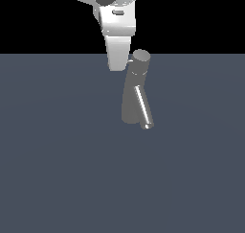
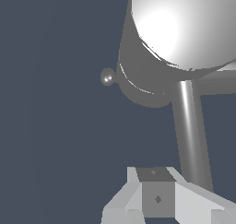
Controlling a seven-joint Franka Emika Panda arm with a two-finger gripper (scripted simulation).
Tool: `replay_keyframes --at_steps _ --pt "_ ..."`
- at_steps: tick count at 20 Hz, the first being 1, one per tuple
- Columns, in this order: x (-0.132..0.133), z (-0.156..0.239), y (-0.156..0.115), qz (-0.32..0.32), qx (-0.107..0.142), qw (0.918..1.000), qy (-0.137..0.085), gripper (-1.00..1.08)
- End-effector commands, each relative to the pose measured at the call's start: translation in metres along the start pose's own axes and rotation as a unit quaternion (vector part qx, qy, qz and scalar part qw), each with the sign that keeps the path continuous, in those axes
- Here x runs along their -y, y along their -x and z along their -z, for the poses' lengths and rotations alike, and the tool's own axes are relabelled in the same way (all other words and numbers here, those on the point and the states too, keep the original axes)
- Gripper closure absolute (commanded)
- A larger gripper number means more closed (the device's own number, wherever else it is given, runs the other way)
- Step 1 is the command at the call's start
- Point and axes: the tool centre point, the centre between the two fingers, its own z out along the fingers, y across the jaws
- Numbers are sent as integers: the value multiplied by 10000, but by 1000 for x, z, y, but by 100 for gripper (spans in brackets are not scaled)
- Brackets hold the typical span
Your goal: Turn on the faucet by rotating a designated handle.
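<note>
While the white end effector [image 1: 119,59] hangs down in the exterior view, its tip sits just beside the faucet's [image 1: 134,90] cylindrical cap, on that view's left. A short stub of the handle [image 1: 130,60] shows between tip and cap, clear of the tip. The faucet stands on the dark tabletop [image 1: 57,169], its shiny spout [image 1: 143,107] slanting down toward the viewer.

From the wrist view, the cap [image 2: 184,29] looms large and bright, the spout [image 2: 191,131] runs beneath it, and one finger [image 2: 156,197] shows below. Whether the end effector is apart or together, I cannot tell.
</note>
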Motion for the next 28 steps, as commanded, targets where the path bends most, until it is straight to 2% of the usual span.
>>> replay_keyframes --at_steps 1,19,21,28 --pt "-9 0 -1 -17 -4 10000 36 108" --pt "-38 0 2 -17 -4 10000 36 108" --pt "-32 1 8 41 25 10000 0 108" --pt "-39 1 2 36 22 10000 4 108"
